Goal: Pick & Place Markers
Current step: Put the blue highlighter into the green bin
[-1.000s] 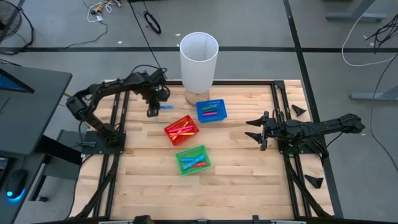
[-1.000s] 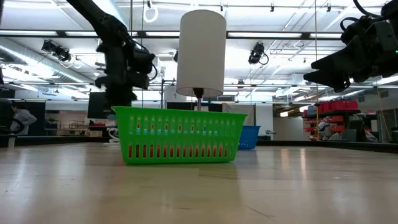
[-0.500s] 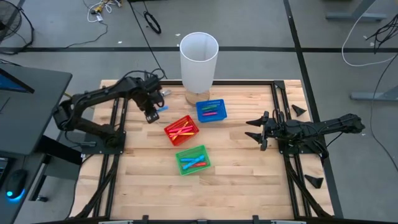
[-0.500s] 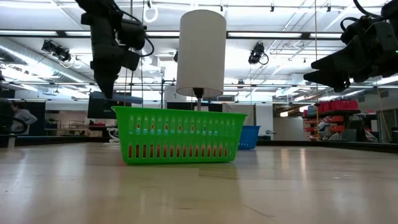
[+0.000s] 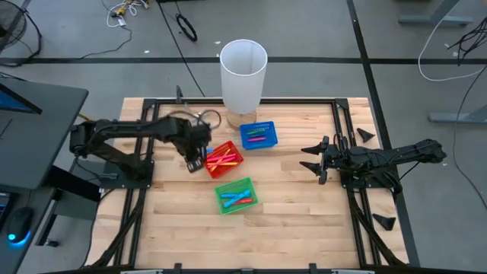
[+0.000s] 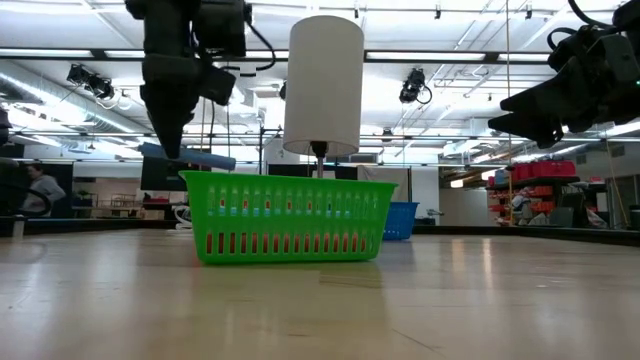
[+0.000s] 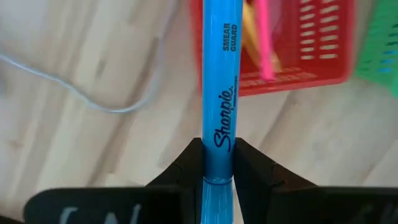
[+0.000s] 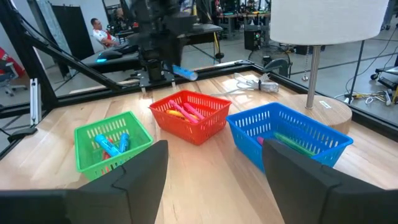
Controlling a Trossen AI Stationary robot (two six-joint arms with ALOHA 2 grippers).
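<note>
Light blue marker (image 7: 219, 93) clamped between left gripper (image 7: 218, 163) fingers, held in the air just beside the red basket (image 5: 223, 159). Long, glossy, printed "Sharpie". Carried from near the lamp base toward that basket since a second ago. Right gripper (image 5: 313, 162) parked at the table's right side, fingers apart, unmoved.

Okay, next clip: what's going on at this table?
The left gripper is shut on a blue marker, holding it in the air beside the red basket, which already holds pink and yellow markers. The green basket and blue basket hold markers too. A white lamp stands behind the baskets. The right gripper waits, open, over the table's right side.
</note>
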